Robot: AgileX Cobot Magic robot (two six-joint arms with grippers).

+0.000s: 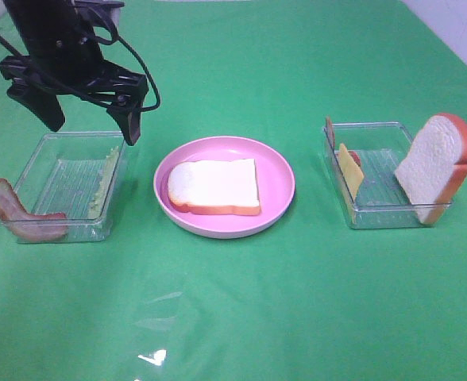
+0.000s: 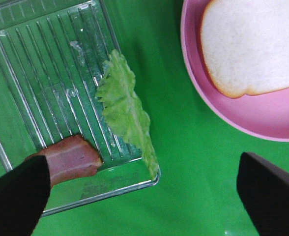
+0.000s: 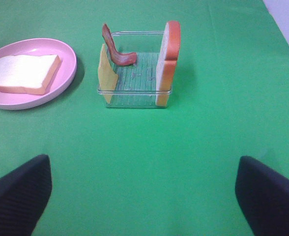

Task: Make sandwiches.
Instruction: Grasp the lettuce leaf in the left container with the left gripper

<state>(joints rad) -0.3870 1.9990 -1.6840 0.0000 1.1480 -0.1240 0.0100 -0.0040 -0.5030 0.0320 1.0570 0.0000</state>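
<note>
In the middle of the table sits the plate (image 1: 279, 176), with a bread slice (image 1: 215, 186) lying flat on it. To its left is the left tray (image 1: 67, 186): a lettuce leaf (image 1: 106, 178) leans along its right wall, and a bacon strip (image 1: 15, 213) hangs over its front left corner. To the right is the right tray (image 1: 380, 171). A second bread slice (image 1: 432, 167) stands against its right wall, a cheese slice (image 1: 349, 171) leans at its left wall, and a second bacon strip (image 1: 329, 131) is at its back left corner.

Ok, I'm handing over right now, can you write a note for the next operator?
Grippers: left gripper open, hovering above the left tray, which holds lettuce and a bacon strip; right gripper open, holding nothing.
Done: one bread slice lies on the pink plate.
The right tray holds cheese, a second bacon strip, a second bread slice on edge.
Left: stack lettuce, bacon, cheese, top bread.
</note>
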